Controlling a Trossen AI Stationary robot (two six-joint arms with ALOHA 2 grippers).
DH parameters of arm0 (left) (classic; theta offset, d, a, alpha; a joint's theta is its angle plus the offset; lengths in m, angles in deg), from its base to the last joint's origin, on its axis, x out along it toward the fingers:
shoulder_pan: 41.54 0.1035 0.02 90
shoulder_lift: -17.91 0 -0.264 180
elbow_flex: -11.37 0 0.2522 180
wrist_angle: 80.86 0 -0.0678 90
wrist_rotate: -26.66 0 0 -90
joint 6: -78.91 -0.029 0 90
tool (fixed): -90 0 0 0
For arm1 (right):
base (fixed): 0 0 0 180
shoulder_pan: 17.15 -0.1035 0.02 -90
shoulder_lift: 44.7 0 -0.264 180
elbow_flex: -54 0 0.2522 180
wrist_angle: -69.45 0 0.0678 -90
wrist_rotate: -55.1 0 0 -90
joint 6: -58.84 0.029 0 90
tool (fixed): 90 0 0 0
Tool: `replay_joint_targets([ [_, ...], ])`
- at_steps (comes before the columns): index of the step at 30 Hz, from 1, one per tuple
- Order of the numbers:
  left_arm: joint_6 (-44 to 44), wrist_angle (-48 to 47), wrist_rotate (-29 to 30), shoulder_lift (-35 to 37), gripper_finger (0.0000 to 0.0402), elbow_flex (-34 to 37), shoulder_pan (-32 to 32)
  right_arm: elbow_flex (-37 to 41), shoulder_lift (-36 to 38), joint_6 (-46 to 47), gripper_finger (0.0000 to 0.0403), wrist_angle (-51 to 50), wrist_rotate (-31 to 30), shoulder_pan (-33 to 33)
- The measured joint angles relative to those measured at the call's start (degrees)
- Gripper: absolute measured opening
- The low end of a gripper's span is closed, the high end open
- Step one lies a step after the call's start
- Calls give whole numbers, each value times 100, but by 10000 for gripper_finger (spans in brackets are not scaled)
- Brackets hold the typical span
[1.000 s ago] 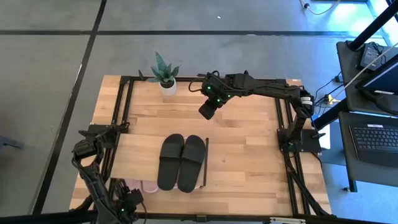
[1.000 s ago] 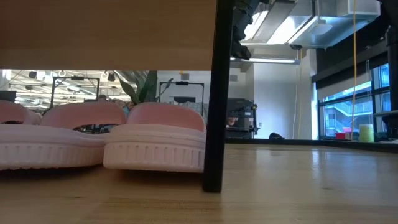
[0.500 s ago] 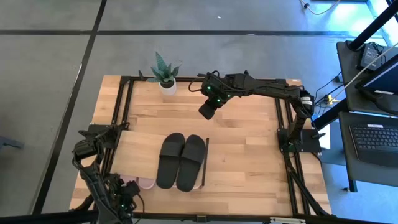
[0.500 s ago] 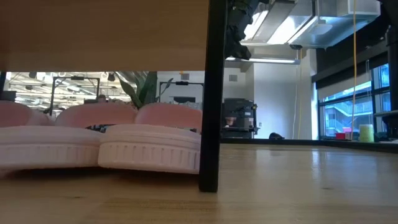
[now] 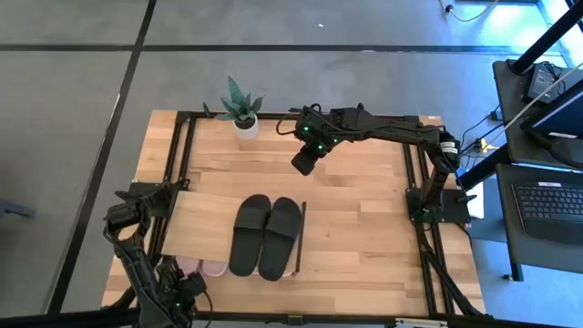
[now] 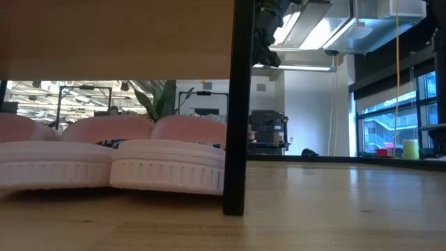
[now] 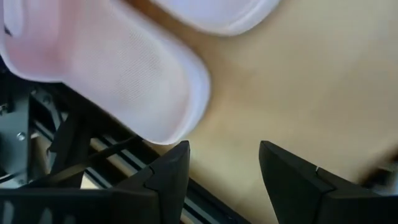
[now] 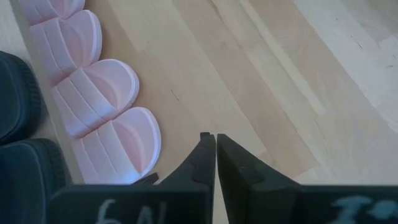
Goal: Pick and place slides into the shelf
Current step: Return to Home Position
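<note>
Pink slides [image 6: 167, 164], four of them, lie in a row under the shelf [image 5: 205, 223]. In the high view their ends show a little past the edge of the board. The black slides [image 5: 266, 237] lie as a pair on top of the board, close to the end with the black post [image 6: 235, 104].

The slides look like moulded foam. I judge them light, a little soft, easy to bend and not fragile, with a matte skin that should not slip much. The wide strap seems the best place to take hold, or else the side edge of the sole. A pinch at the toe alone would probably let the slide hang and swing. Being so light, they would also shift easily when pushed.

The left gripper [image 7: 224, 155] is low by the edge of the table [image 5: 364, 246], just beside the end of one pink slide, with its jaws apart and holding nothing. The right gripper [image 8: 215, 146] hovers over the table behind the shelf, near the plant [image 5: 241, 107], with its jaws together and empty.

Compared with one second ago, the post and the nearest pink slide stand a little more to the left in the low view. Over the last half second they did not move. The left gripper seems to have drawn slightly aside from the shelf. The right arm has not changed.
</note>
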Motion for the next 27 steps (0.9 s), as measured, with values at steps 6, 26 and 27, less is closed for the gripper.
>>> replay_joint_targets([
  [6, -39, 39, 498, 485, 185, -555, -37, 0, 0, -7, 19, 0, 2, 20],
  [26, -418, -331, 3844, 3314, 185, -1044, 843, -42, 173, 274, 19, -1335, 5, -27],
  [27, -628, -333, 3981, 3485, 185, -1044, 979, -101, 224, 251, 19, -1327, -1, -50],
])
